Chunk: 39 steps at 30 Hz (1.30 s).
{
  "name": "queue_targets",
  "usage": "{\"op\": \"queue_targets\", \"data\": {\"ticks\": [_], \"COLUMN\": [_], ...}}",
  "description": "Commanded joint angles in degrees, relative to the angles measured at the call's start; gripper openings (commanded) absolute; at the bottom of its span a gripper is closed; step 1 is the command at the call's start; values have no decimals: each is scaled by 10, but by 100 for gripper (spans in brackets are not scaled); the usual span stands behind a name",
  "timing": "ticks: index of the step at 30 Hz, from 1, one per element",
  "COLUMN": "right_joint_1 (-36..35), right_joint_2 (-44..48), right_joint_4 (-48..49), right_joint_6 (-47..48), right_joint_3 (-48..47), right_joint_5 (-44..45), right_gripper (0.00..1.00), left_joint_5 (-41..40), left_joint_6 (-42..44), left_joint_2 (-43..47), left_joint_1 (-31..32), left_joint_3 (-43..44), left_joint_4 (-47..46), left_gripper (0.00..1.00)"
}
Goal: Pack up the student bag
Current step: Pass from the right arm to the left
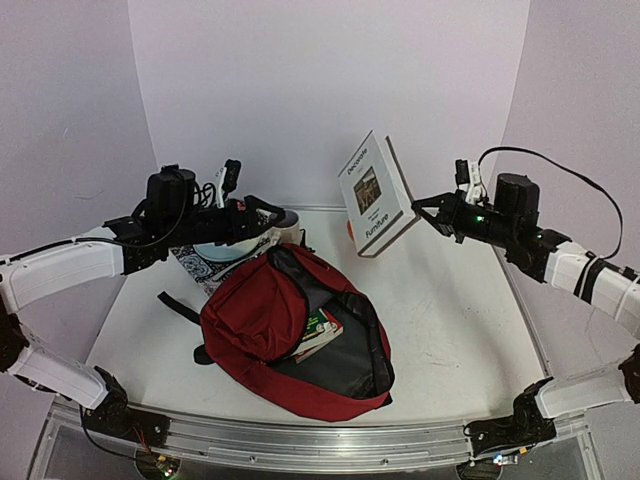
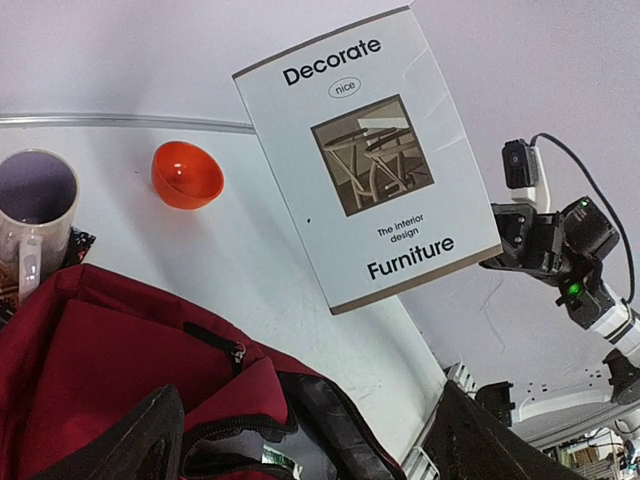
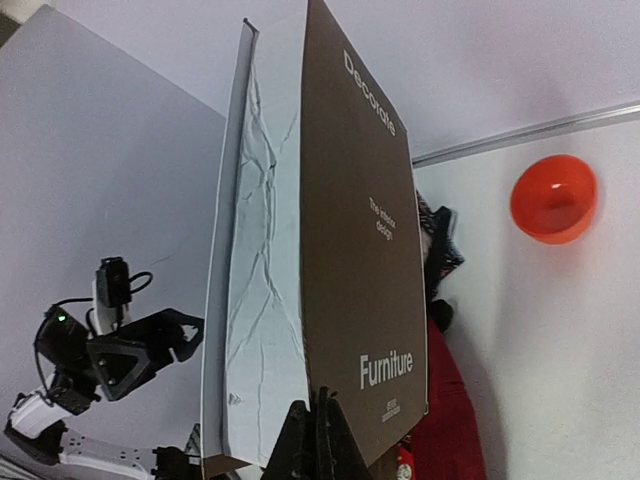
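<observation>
White walls enclose a pale table [image 1: 450,300], on which the student bag [image 1: 250,310] is laid flat, left of centre and near the front edge. Its long axis is set diagonally, from the far side toward the near right, and its unzipped mouth is turned up and to the right, so that grey lining and books [image 1: 320,332] inside are exposed. The right arm is stretched in from the right, raised well above the table; the right gripper [image 1: 425,207] is clamped tight on the edge of a white book [image 1: 375,195] titled "Decorate Furniture", which is held tilted in the air beyond the bag. The left arm is extended from the left, elbow bent, and the left gripper [image 1: 283,216] is spread wide with nothing between its fingers, above the bag's far end. An orange bowl [image 2: 186,176] and a mug [image 2: 36,200] are seen behind the bag
</observation>
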<state>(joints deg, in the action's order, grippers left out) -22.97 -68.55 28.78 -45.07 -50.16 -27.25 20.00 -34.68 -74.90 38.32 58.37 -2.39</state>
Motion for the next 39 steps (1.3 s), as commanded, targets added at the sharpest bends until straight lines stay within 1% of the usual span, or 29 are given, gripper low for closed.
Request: {"op": "queue_targets", "data": {"ticks": [1,5,9,12,18,24,29,35,39], "right_joint_1": [-14,-44,-76,-97,-133,-144,-154,-161,-163], "right_joint_2": [4,-12,-38,-55,-103,-130,-156,-172,-185], "right_joint_4": [190,237,283,307,392,468,511,521,538], "right_joint_6": [-97,-123,-143,-154,-196,-237,-267,-276,-289], "right_joint_3": [14,7,-9,-20,-39,-46,-57,-67,-70], "right_joint_5": [-78,-81,-85,-81,-94,-99,-110,-115,-120], "right_gripper": [0,0,0,0,0,0,0,0,0], "left_joint_5": [36,52,79,101,145,151,177,206,228], "left_joint_6": [-21,-24,-47,-73,-131,-175,-211,-248,-275], "left_joint_2": [-6,-9,-11,-3,2,8,0,-7,-8], "left_joint_1": [-10,-15,-29,-41,-59,-79,-83,-85,-85], "left_joint_3": [13,18,17,3,-23,-60,-73,-91,-98], "left_joint_4": [-69,-80,-111,-159,-250,-299,-355,-437,-483], "left_gripper": [89,89,89,89,89,88,88,88,85]}}
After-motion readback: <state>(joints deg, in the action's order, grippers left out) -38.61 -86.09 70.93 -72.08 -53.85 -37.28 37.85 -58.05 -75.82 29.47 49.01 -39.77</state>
